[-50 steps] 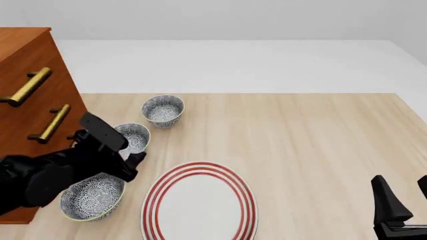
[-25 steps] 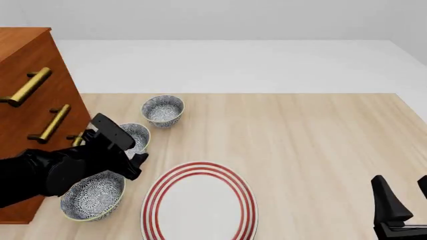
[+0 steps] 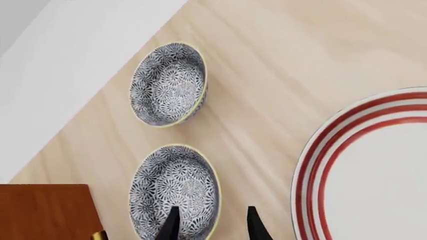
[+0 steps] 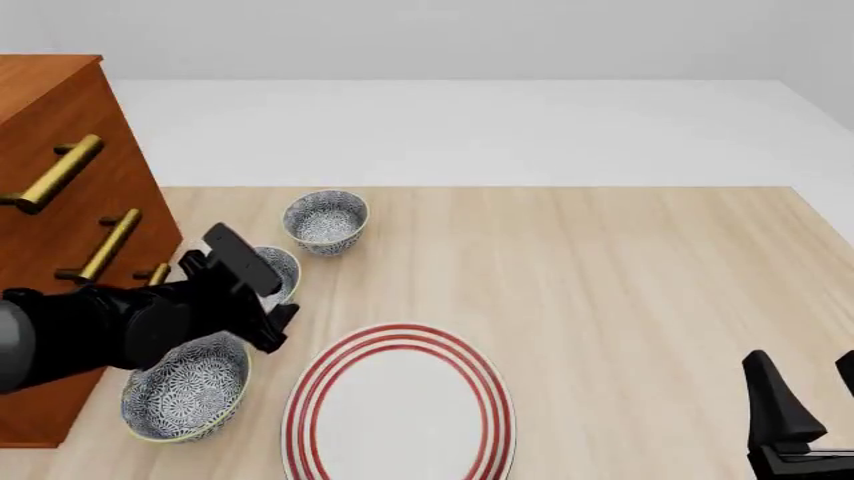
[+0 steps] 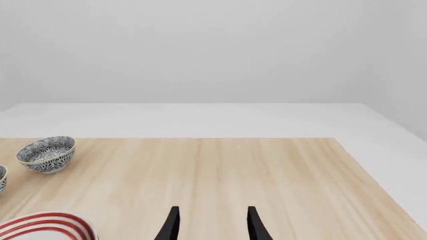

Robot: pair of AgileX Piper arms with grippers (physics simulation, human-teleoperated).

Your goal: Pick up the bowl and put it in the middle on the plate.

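Left fingers (image 3: 169, 227) astride bowl (image 3: 175, 192) rim

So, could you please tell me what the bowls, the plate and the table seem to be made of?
Bowls: likely glazed ceramic, given the printed black-and-white speckled pattern and pale rim. Plate: probably glazed white ceramic, smooth with painted red rings. Table: light wood or laminate, matte, with visible grain lines.
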